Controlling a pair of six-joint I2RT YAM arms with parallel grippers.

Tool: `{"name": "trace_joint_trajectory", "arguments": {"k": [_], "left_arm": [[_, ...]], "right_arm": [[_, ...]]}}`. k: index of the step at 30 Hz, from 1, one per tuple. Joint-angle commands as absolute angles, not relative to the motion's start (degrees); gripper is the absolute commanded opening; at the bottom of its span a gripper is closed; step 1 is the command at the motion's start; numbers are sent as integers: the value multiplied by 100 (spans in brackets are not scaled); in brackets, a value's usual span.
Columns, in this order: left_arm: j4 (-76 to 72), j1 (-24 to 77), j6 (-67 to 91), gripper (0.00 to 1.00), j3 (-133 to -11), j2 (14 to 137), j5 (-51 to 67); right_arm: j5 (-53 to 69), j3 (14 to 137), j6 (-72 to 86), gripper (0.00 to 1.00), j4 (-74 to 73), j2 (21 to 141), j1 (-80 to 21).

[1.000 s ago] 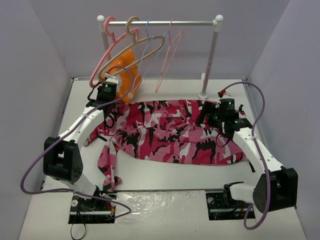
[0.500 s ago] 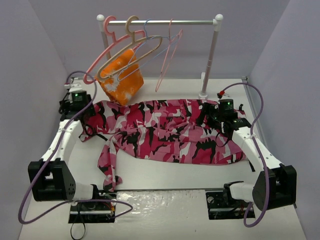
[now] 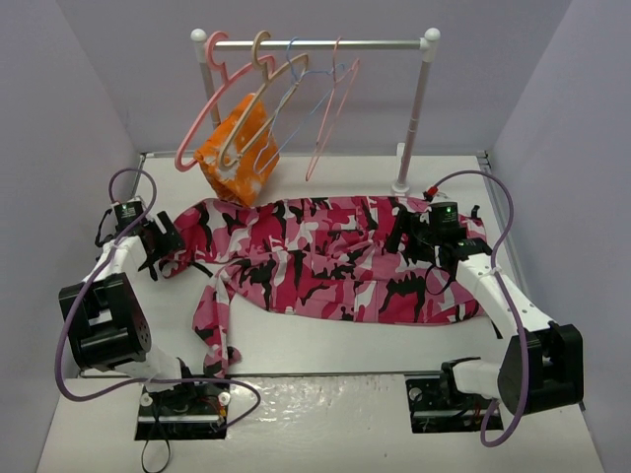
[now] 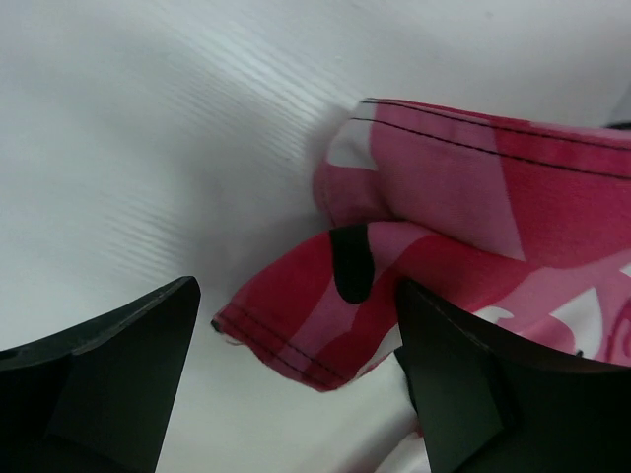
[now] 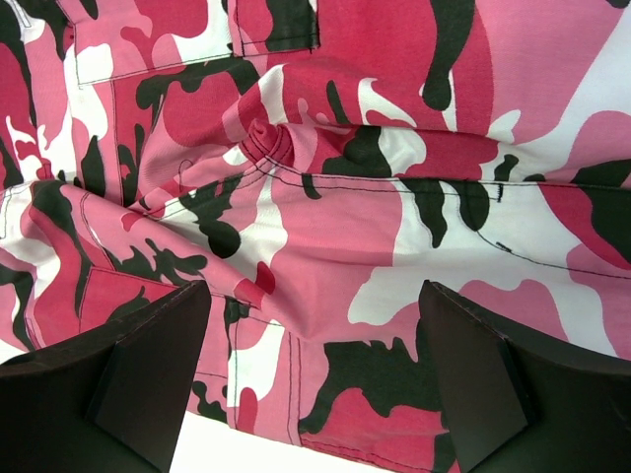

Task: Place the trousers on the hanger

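Note:
The camouflage trousers (image 3: pixel 335 261) lie spread across the table, waist end to the right, with one leg trailing toward the front left. The beige hanger (image 3: pixel 264 61) hangs on the rail at the back, apart from both grippers. My left gripper (image 3: pixel 161 246) is open at the trousers' left end. In the left wrist view (image 4: pixel 296 394) a folded leg hem (image 4: pixel 325 315) lies between the open fingers (image 4: pixel 108 374), ungripped. My right gripper (image 3: pixel 404 229) is open low over the trousers' right part. The right wrist view (image 5: pixel 315 394) shows cloth (image 5: pixel 325 227) under the spread fingers (image 5: pixel 523 384).
On the rail (image 3: pixel 315 43) also hang a thick pink hanger (image 3: pixel 202 108), thin blue (image 3: pixel 296 74) and pink (image 3: pixel 330 108) wire hangers, and an orange-and-white cloth (image 3: pixel 239 148). The rack post's base (image 3: pixel 401 185) stands just behind the trousers. Walls close in left and right.
My left arm has swung from the orange cloth at the rack out to the left and down to the trousers' left end. The hangers and orange cloth have swung. The right arm barely moved.

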State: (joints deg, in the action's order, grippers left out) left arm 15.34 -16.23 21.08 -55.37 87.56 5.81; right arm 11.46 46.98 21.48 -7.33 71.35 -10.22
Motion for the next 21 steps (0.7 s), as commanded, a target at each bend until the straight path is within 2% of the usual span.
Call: {"name": "trace_joint_trajectory", "arguments": {"k": [1,7,10,13,15,21], "left_arm": [[988,-1562,2121,76,-5846,8739,1822],[837,-1275,2092,63,-5495,8491,2118],[852,-1101,2166,49,-5449,8588,2216],[998,-800,2159,13,-5648,8670,2175],[1181,-564,2142,0,-5794,8635,1989],[2653,-404,1527,0,-7269,7962,147]], "right_arm": [[1292,4673,2048,84,-413,6908,-1028],[1283,4614,2057,84,-343,6996,-1028],[1325,4630,2065,84,-283,7096,-1028],[1354,4663,2076,84,-238,7147,-1028],[1354,4687,2085,84,-237,7154,-1028],[1393,4702,2118,84,-251,7017,-1028]]}}
